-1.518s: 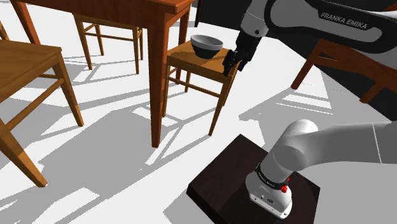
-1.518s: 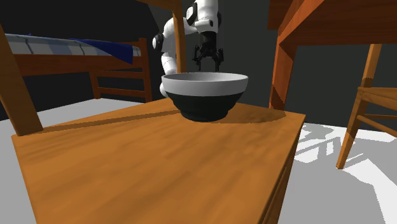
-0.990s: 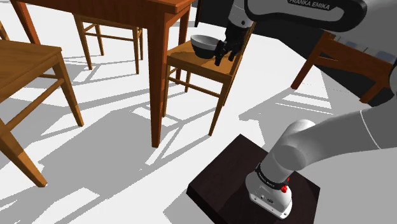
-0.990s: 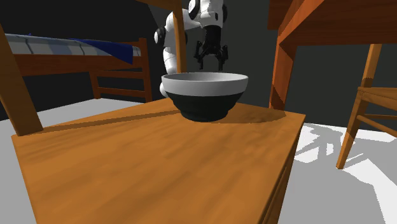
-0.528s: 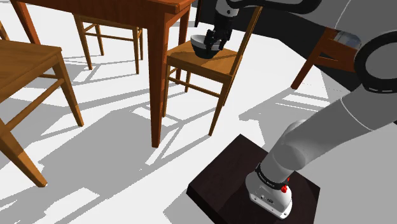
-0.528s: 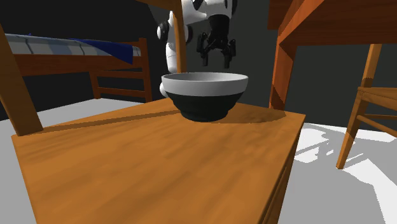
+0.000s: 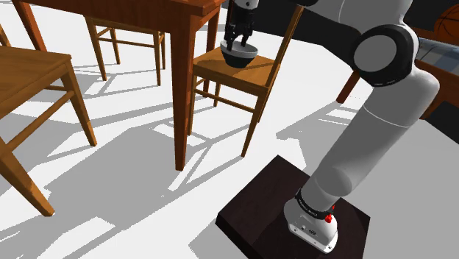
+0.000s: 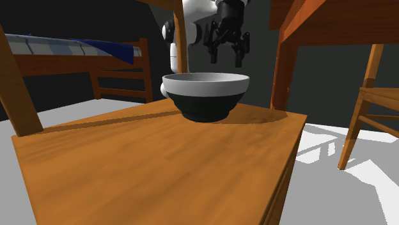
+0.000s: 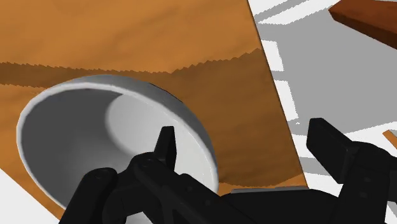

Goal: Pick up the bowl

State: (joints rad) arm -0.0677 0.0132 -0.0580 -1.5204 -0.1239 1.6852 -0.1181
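Shoulder view: the bowl (image 7: 240, 56) sits on the seat of a wooden chair (image 7: 232, 75) in the upper centre of the frame, just right of the table (image 7: 147, 11) leg. The gripper (image 7: 237, 43) hangs directly over it, pointing down, with the arm (image 7: 382, 88) arching in from the stand (image 7: 257, 213) at lower right. Contact between fingers and bowl cannot be judged here. Second exterior view: the bowl (image 8: 206, 96), pale inside with a dark outer wall, stands upright in the centre of the frame on the chair seat (image 8: 160, 166). The gripper (image 8: 226, 57) is above and behind its rim, right of centre. The jaws stand well apart and hold nothing, with clear air showing beneath the tips. Wrist view: the bowl (image 9: 83, 140) lies under one finger, while the other finger is over the floor past the seat's edge. The gripper (image 9: 245, 130) thus straddles the near wall, spread wide and empty. Assessment: the bowl appears rigid and smooth-walled, probably light enough for a two-finger pinch, but likely slippery and liable to chip if dropped. The rounded body seems too broad to span. The sound hold is judged to be the rim wall, one finger inside and one outside, and the present alignment suits that. The descent has yet to be made, and the grip should be set low enough on the wall that the bowl does not pivot when lifted.
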